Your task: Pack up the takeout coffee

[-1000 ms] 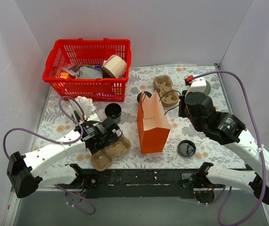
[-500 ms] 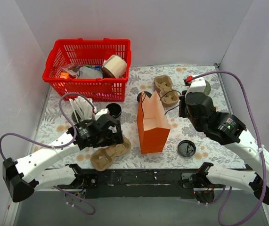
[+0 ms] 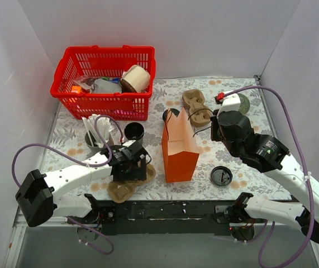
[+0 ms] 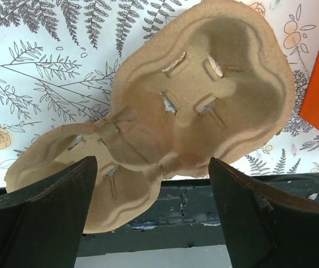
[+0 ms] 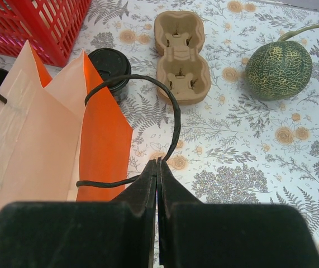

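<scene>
Just now the left arm has re-aimed. Half a second ago its wrist lay turned sideways at 11 o'clock of the brown moulded-pulp two-cup carrier [image 3: 130, 177]; it now sits square above it. In the wrist view the left gripper [image 4: 152, 167] stands wide, one finger on either side of the carrier's waist, holding nothing. The carrier itself has not shifted.

The small round black takeout coffee cup [image 3: 134, 132] stands open-topped on the flower-printed counter [image 3: 243, 167], at 12 o'clock of that gripper, near it but untouched.

The right gripper [image 5: 157, 163] is pinched tight on the black cord handle [image 5: 173, 111] of the orange paper bag [image 3: 180, 148]. The bag stands at 3 o'clock of the carrier, as it did a second ago.

We judge that the left arm is lining up on the carrier rather than the cup, so packing has scarcely begun.
</scene>
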Robot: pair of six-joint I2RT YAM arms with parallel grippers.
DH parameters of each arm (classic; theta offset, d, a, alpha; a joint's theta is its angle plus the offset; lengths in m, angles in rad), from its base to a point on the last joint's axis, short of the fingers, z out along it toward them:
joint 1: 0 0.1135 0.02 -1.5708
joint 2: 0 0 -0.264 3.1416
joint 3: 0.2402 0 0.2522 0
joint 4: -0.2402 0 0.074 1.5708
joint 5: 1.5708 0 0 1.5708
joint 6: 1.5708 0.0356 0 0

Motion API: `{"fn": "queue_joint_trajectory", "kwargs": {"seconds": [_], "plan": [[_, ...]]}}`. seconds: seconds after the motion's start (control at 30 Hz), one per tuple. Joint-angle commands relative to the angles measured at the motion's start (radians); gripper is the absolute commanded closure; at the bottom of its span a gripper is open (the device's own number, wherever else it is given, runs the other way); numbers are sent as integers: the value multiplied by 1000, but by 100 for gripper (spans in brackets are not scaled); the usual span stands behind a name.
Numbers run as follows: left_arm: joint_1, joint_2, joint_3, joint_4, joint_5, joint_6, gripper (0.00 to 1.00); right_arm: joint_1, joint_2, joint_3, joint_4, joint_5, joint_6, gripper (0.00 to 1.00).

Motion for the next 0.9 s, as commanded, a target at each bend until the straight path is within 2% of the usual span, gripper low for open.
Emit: {"fn": "queue_joint_trajectory", "kwargs": {"seconds": [0.0,0.33,0.8,0.87], "plan": [[-2,-4,-17,17,-2,-29,21,-3,-13,-11,38,-9,-20,99],[0,39,-43,-13,-44,-162,33,-3,-42,-65,66,-34,-9,99],[0,66,-66,7,-104,-274,37,-3,-53,-84,70,-55,-18,99],[0,66,-66,13,-105,-291,40,-3,-53,-87,69,-58,-18,99]]}}
